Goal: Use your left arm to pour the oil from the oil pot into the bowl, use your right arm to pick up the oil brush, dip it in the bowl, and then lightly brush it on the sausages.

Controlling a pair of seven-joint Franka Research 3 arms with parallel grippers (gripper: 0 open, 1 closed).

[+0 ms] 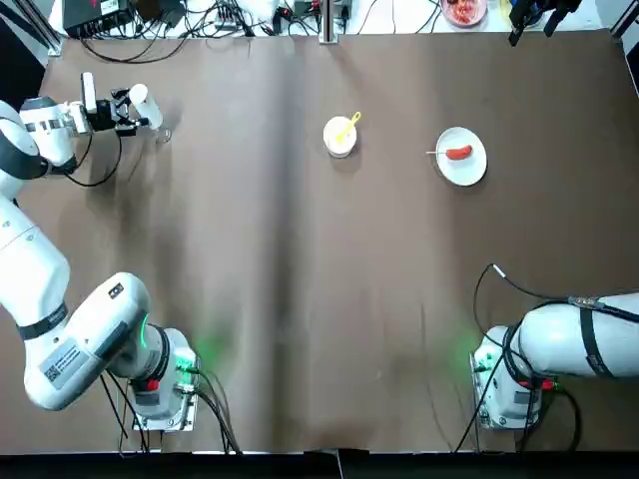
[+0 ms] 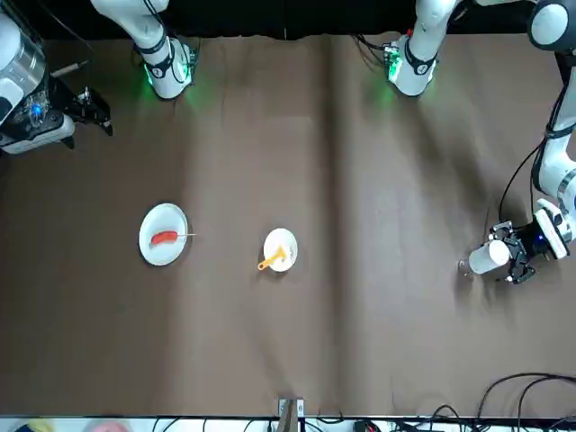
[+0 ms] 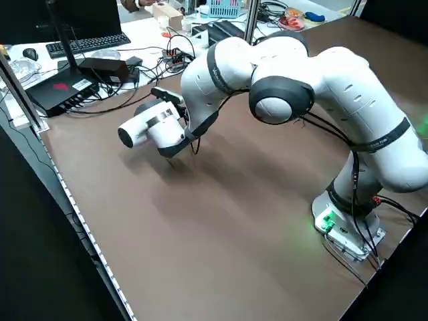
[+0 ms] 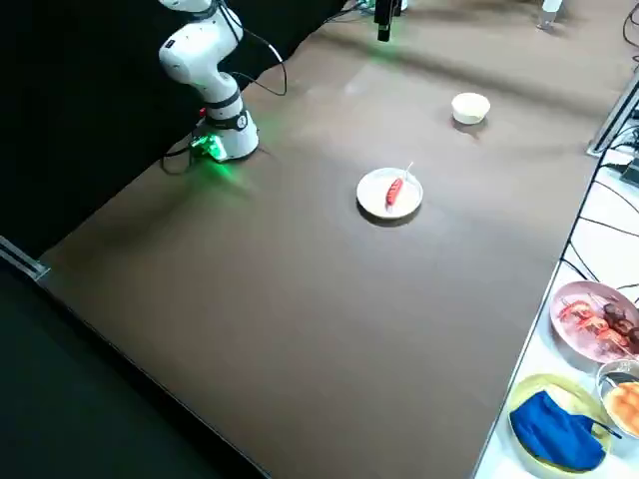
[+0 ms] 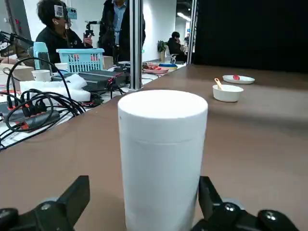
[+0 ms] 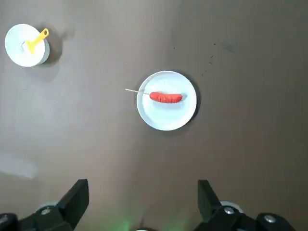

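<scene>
The left arm's hand (image 5: 144, 190) is low at the far left part of the table (image 1: 250, 299), its two fingers wide apart, one on each side of the oil pot (image 1: 146, 106). The pot stands upright on the table, white cap on top and clear at its base; in the left wrist view a gap shows between it and one finger, while the other finger overlaps its edge, so I cannot tell whether that one touches.

The right arm's hand (image 6: 143, 192) is raised over the robot's right part of the table, its fingers wide apart with nothing between them.

The small white bowl (image 1: 337, 140) sits on the far half of the table, between the oil pot and the plate (image 1: 463, 171), well apart from both. The oil brush (image 6: 37, 42) rests in the bowl, its yellow handle leaning out over the rim on the plate's side.

The flat white plate is to the right of the bowl. One red sausage (image 6: 166, 97) lies on it, and the thin pale skewer (image 6: 136, 91) runs from the sausage over the rim toward the bowl.

Past the table's far edge, a pink plate (image 4: 574, 344) of food and a yellow bowl (image 4: 529, 399) with a blue cloth (image 4: 557, 434) sit together. People (image 5: 60, 36) are in the room beyond.
</scene>
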